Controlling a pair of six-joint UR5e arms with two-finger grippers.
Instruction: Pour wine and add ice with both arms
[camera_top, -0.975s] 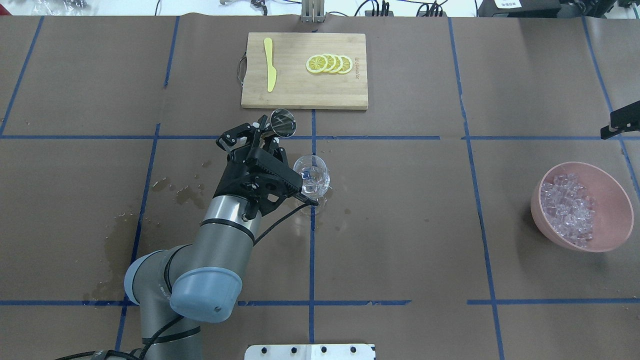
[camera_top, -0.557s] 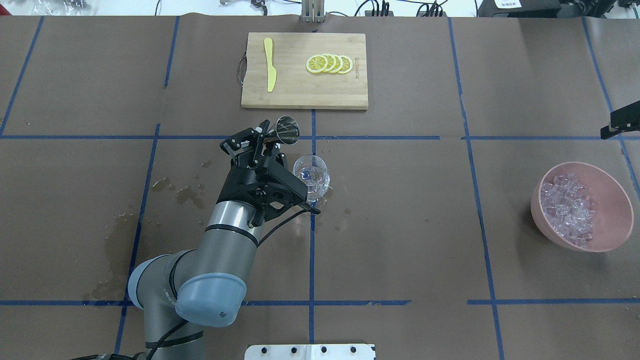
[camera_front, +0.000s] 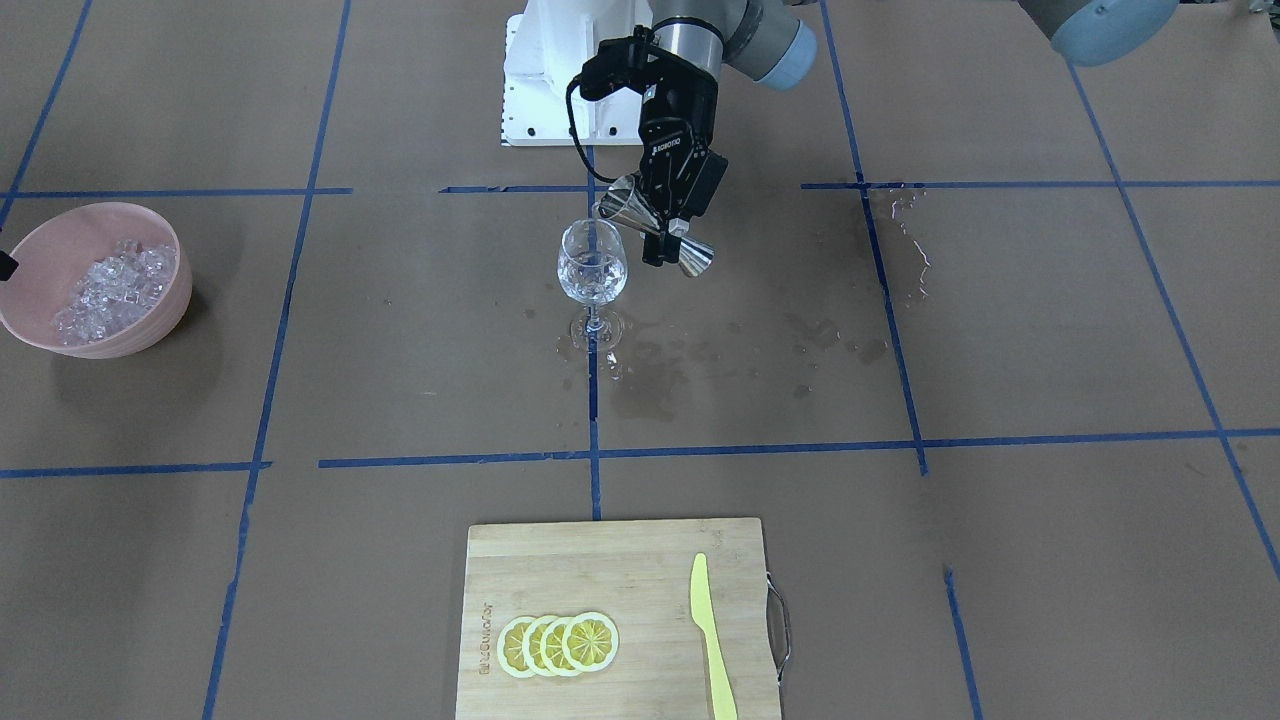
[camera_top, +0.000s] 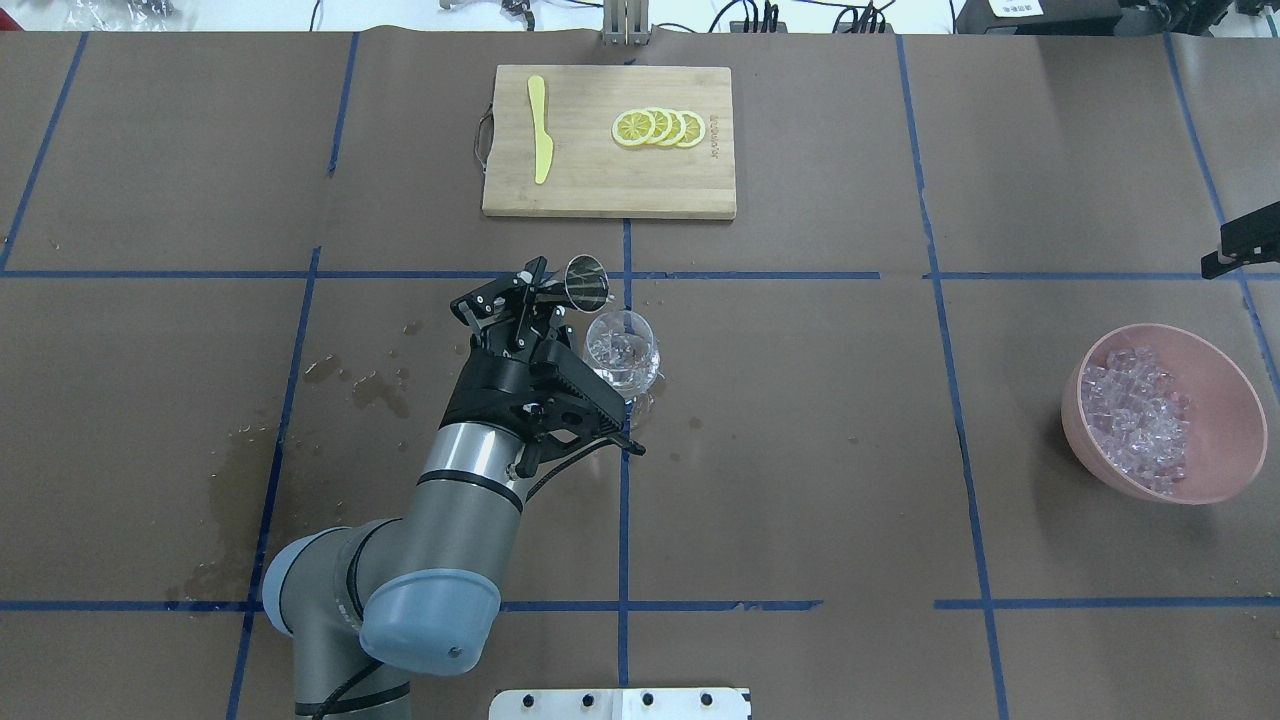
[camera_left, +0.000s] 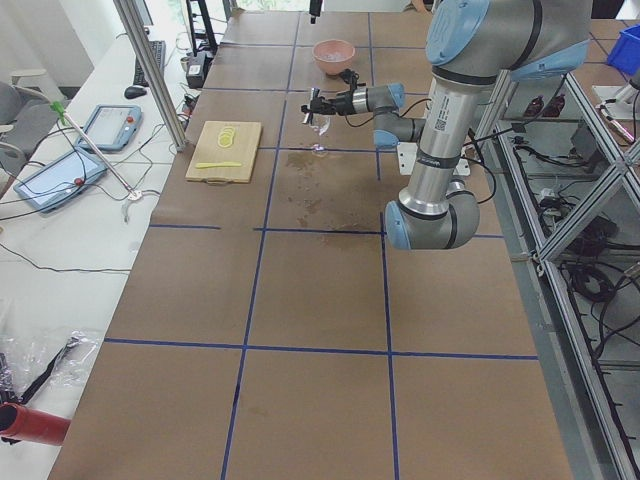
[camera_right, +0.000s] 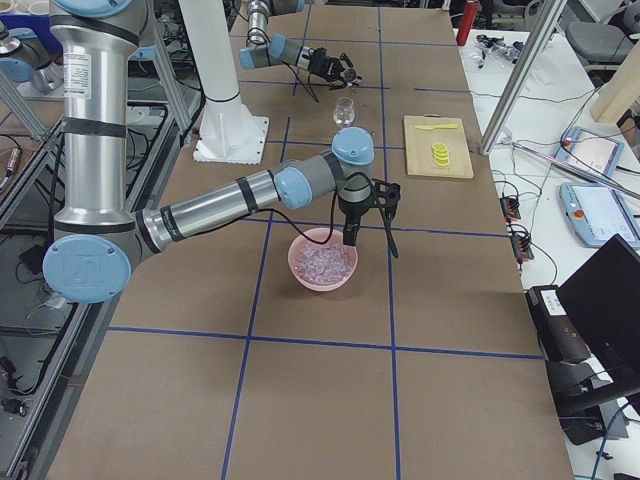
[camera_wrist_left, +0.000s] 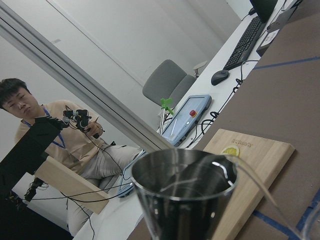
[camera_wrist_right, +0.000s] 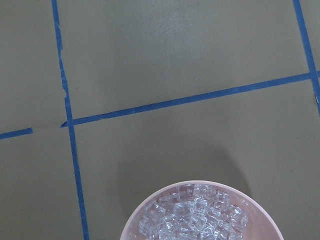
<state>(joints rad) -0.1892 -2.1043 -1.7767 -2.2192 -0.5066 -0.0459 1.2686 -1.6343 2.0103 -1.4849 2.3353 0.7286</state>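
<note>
Overhead exterior view has the left gripper (camera_top: 535, 288) out over the middle of the counter (camera_top: 800, 480), its fingers closed around the narrow waist of a steel jigger (camera_top: 585, 281). The jigger is tilted well off upright, and one open mouth is close by the rim of the wine glass (camera_top: 622, 352). I cannot tell whether the two touch. From the front-facing camera the same gripper (camera_front: 665, 237) hangs just beside the glass (camera_front: 593, 262) on the robot's left of it, with the jigger (camera_front: 625, 208) slanting across its fingers. The glass stands upright on a blue tape line. The wine (camera_front: 593, 284) shows as a clear, glinting pool low in the glass's bowl, though I cannot tell whether any lumps lie in it. Dark wet patches (camera_top: 375, 388) mark the paper near the glass foot and further toward the robot's left. Ice (camera_top: 1135, 420) lies heaped in a pink bowl (camera_top: 1228, 405) well off to the robot's right. The right gripper (camera_right: 348, 240) hangs over that bowl, and it is fully open. At the far side, a wooden board (camera_top: 608, 195) carries lemon slices (camera_top: 660, 128) and a yellow knife (camera_top: 541, 130).
</note>
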